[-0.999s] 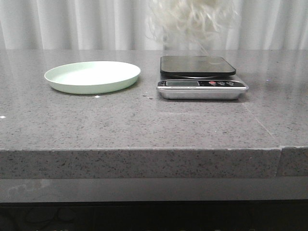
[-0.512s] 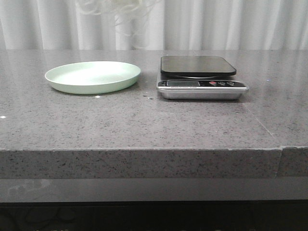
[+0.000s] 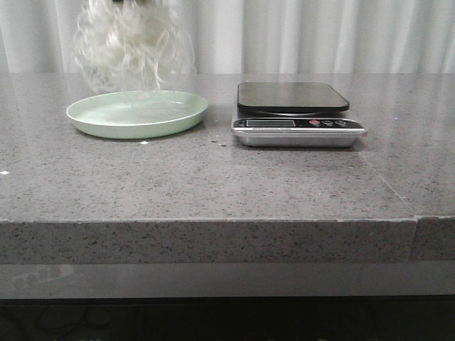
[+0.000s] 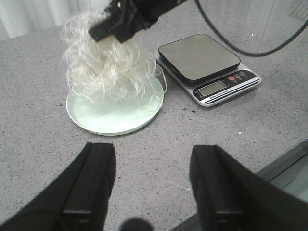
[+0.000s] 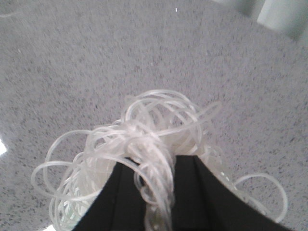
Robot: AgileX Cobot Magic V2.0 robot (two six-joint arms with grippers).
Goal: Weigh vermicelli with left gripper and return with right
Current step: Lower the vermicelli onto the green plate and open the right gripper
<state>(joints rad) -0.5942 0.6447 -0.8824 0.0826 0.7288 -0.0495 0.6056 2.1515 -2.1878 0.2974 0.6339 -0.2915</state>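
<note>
The vermicelli (image 3: 133, 48), a fluffy mass of curly white strands, hangs just above the pale green plate (image 3: 135, 128), its lowest strands near the plate's back rim. In the left wrist view my right gripper (image 4: 117, 26) is shut on the top of the vermicelli (image 4: 111, 70) over the plate (image 4: 108, 124). In the right wrist view its fingers (image 5: 127, 192) pinch the strands (image 5: 149, 127) between them. My left gripper (image 4: 151, 161) is open and empty, above bare counter in front of the plate. The scale (image 3: 295, 114) stands empty to the right.
The scale also shows in the left wrist view (image 4: 208, 65), close beside the plate. The grey stone counter (image 3: 213, 185) has its front edge near the camera. White curtains hang behind. A black cable (image 4: 240, 48) runs above the scale.
The vermicelli has moved left from above the scale to above the plate and has come lower. The scale's platform is bare.
</note>
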